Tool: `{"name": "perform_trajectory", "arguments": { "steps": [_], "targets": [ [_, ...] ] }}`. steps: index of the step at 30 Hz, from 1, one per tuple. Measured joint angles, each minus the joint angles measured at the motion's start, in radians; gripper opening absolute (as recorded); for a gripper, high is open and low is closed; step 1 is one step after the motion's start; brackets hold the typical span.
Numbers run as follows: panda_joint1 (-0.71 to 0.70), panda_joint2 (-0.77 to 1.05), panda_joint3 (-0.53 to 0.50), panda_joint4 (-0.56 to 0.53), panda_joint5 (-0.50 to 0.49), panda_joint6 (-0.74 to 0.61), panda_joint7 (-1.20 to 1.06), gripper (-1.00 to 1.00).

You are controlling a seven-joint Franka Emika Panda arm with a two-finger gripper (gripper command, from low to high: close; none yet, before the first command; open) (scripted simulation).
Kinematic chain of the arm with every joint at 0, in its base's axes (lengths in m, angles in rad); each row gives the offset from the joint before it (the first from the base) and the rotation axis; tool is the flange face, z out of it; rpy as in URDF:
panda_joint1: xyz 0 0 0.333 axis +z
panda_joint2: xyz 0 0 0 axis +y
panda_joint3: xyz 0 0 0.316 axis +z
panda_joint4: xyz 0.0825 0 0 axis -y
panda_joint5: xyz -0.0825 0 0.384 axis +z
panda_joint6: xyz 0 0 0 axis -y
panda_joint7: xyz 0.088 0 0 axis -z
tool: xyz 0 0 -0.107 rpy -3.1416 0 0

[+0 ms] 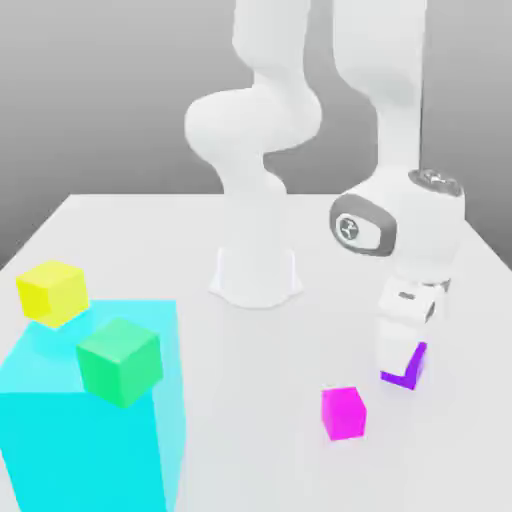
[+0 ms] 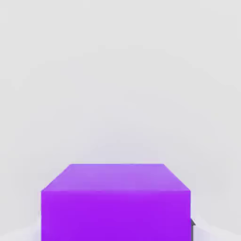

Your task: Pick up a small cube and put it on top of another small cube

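Note:
The small violet cube [image 1: 412, 368] rests on the white table at the exterior view's right. My gripper [image 1: 398, 358] is lowered straight down over it, and its white fingers are shut on the cube's sides, hiding much of it. In the hand view the violet cube [image 2: 115, 202] looms close, seated between the jaws, with bare table beyond it. The small yellow cube [image 1: 52, 290] sits far off at the exterior view's left, on top of the big cyan block.
A large cyan block [image 1: 90, 430] fills the near left corner, with a green cube [image 1: 120, 360] against its top. A magenta cube [image 1: 343, 412] lies on the table just left of the violet one. The arm's white base [image 1: 255, 275] stands mid-table.

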State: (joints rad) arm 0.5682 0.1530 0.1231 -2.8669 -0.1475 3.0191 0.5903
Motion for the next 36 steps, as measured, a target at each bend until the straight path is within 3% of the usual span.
{"name": "perform_trajectory", "arguments": {
  "steps": [4,6,24,28,29,36],
  "targets": [
    [-0.001,-0.142,0.036,-0.027,0.134,-0.114,-0.098,-1.00],
    [-0.025,-0.193,0.003,-0.006,0.151,-0.186,-0.107,-1.00],
    [-0.597,-0.455,-0.436,0.481,0.042,-0.919,0.045,-1.00],
    [-0.670,-0.426,-0.506,0.477,0.035,-0.886,0.056,-1.00],
    [-0.674,-0.413,-0.511,0.459,0.037,-0.856,0.054,1.00],
    [-0.678,-0.412,-0.512,0.460,0.032,-0.855,0.057,1.00]
  ]
}}
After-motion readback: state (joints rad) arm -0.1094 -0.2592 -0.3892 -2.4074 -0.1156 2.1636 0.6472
